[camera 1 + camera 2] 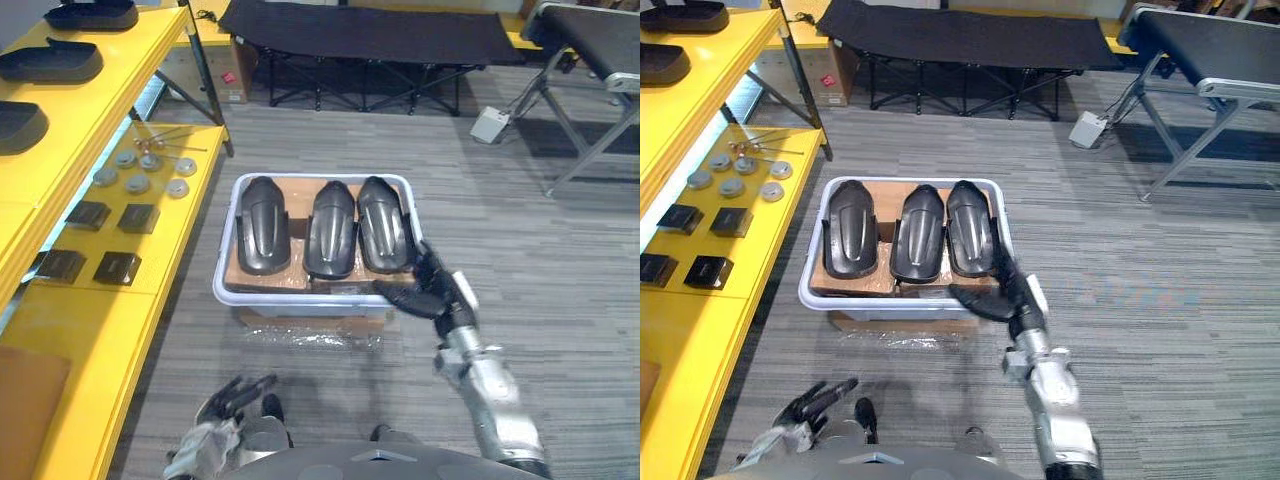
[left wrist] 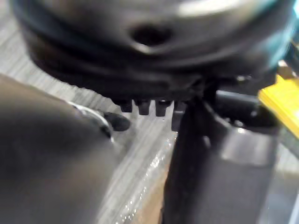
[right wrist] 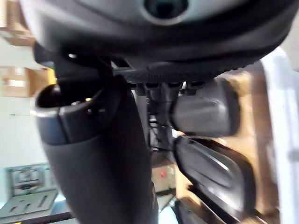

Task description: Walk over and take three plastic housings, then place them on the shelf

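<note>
Three black plastic housings lie side by side on cardboard in a white bin [image 1: 228,288] on the floor: the left housing [image 1: 263,226], the middle housing [image 1: 331,230] and the right housing [image 1: 385,226]. My right hand [image 1: 432,287] hovers at the bin's front right corner, open, its fingers stretched out over the front rim just below the right housing. In the right wrist view a housing [image 3: 215,169] shows past the thumb [image 3: 103,154]. My left hand [image 1: 228,402] hangs low at my left side, open and holding nothing.
A yellow shelf [image 1: 150,290] runs along the left, with black housings [image 1: 50,62] on its upper level and metal discs [image 1: 137,183] and black blocks [image 1: 118,267] lower down. A black folding cot [image 1: 360,35] and a metal-legged stand [image 1: 590,60] are at the back. A small white box [image 1: 490,125] lies on the floor.
</note>
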